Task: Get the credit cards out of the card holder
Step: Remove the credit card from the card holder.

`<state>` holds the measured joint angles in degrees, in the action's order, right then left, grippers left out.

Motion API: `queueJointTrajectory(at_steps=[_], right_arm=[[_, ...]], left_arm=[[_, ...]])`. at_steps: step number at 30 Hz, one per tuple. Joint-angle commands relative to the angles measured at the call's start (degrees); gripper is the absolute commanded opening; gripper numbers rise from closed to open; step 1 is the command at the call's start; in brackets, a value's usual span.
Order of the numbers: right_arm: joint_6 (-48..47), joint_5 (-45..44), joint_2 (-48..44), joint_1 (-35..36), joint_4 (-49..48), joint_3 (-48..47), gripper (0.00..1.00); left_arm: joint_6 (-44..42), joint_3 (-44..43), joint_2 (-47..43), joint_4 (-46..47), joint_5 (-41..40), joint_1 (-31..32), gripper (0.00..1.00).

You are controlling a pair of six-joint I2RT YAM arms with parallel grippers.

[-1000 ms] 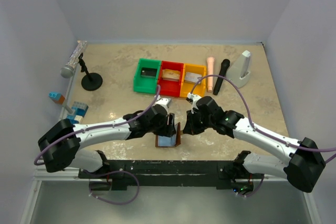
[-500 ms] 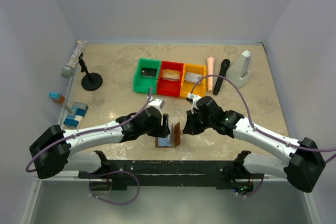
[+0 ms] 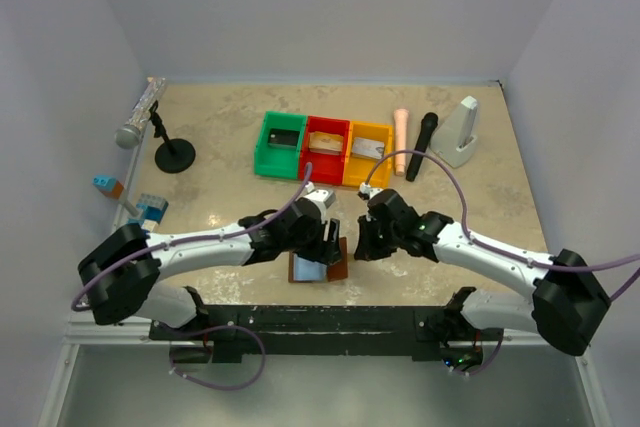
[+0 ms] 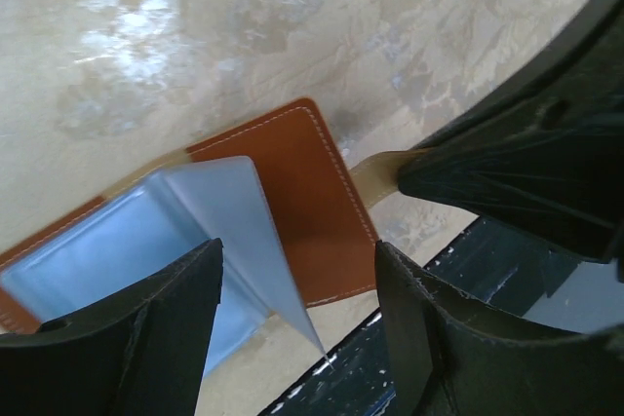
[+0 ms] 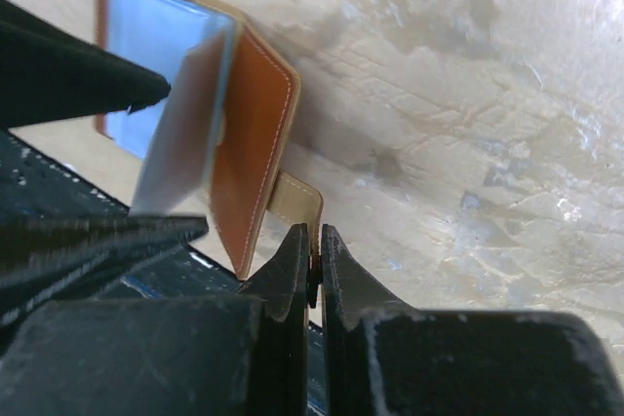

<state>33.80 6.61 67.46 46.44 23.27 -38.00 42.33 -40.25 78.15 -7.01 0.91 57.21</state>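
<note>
The card holder (image 3: 318,269), brown with a grey-blue lining, lies open near the table's front edge. Its brown cover (image 4: 312,202) and lining (image 5: 146,36) show in both wrist views. My left gripper (image 3: 325,240) hangs open over it, and a grey-blue inner flap (image 4: 258,241) stands up between its fingers (image 4: 146,338). My right gripper (image 5: 313,250) is shut on the holder's tan tab (image 5: 302,204), at the holder's right side (image 3: 358,245). Credit cards lie in the bins: a dark one (image 3: 284,137), a tan one (image 3: 325,142) and a silvery one (image 3: 370,150).
Green (image 3: 262,152), red (image 3: 312,162) and yellow (image 3: 352,169) bins stand in a row at mid-table. Right of them lie a peach cylinder (image 3: 400,140), a black handle (image 3: 422,145) and a white wedge (image 3: 462,130). A microphone stand (image 3: 170,152) and blue blocks (image 3: 148,212) sit left. A black rail (image 3: 320,322) runs along the front.
The card holder's brown half has dropped from standing upright to lying flatter. My left gripper pulled back left, then returned over the holder. My right gripper has sunk a little with the tab.
</note>
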Motion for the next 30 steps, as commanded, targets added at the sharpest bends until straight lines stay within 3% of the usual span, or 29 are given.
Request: queueJointTrajectory(at_steps=[1, 6, 12, 15, 22, 30], right_arm=[[3.8, -2.2, 1.6, -0.4, 0.5, 1.7, 0.00], [5.1, -2.0, 2.0, -0.6, -0.6, 3.5, 0.00], [5.6, -2.1, 2.5, -0.6, -1.4, 4.4, 0.00], [5.7, -1.8, 3.0, -0.6, -2.3, 4.7, 0.00], [5.0, -1.3, 3.4, -0.6, -2.8, 5.0, 0.00], [4.7, -1.1, 3.4, -0.6, -3.1, 5.2, 0.00]], left_arm=[[-1.9, -4.7, 3.8, 3.8, 6.2, 1.4, 0.68], [-0.2, -1.0, -2.4, 2.5, 0.4, 1.3, 0.72], [5.0, 6.2, -13.5, -3.1, -10.3, -0.1, 0.83], [5.4, 8.9, -16.1, -3.3, -9.8, -1.6, 0.86], [5.7, 10.0, -10.4, -0.7, -5.2, -2.9, 0.87], [4.7, 10.5, -10.0, 0.8, -4.6, -2.9, 0.87]])
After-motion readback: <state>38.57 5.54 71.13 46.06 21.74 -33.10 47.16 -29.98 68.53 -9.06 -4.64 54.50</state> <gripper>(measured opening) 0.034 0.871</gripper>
